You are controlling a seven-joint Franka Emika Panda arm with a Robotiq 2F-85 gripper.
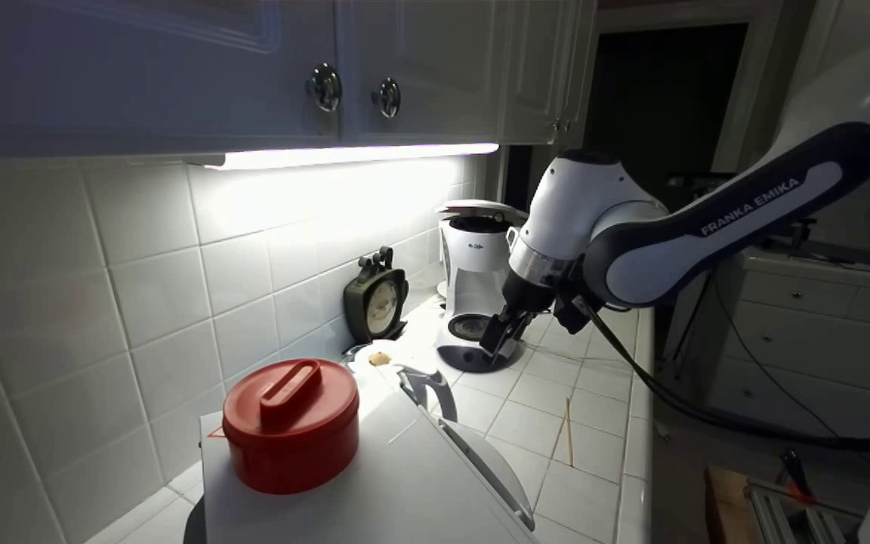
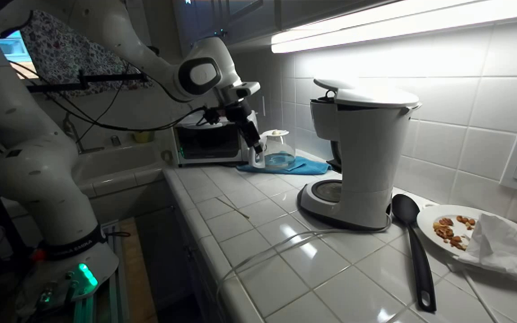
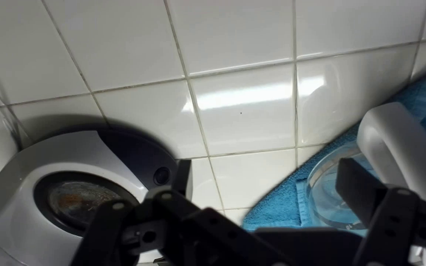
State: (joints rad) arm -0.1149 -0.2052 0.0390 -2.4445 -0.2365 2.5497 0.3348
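My gripper (image 3: 266,183) stands open above the tiled counter, with nothing between its fingers. In the wrist view the coffee maker's base and round hot plate (image 3: 74,201) lie on the left. On the right, a glass carafe with a white handle (image 3: 401,147) rests on a blue towel (image 3: 279,207), partly behind one finger. In both exterior views the white coffee maker (image 1: 476,261) (image 2: 368,166) stands upright with its lid raised. An exterior view shows the gripper (image 2: 257,148) overlapping the carafe (image 2: 281,152); contact cannot be told there.
A red lidded container (image 1: 291,431) sits on a white appliance, and a dark green dial piece (image 1: 376,298) stands by the wall. A thin stick (image 2: 232,207), a cord (image 2: 281,244), a black spoon (image 2: 418,255) and a plate (image 2: 424,224) with nuts and a napkin lie on the counter.
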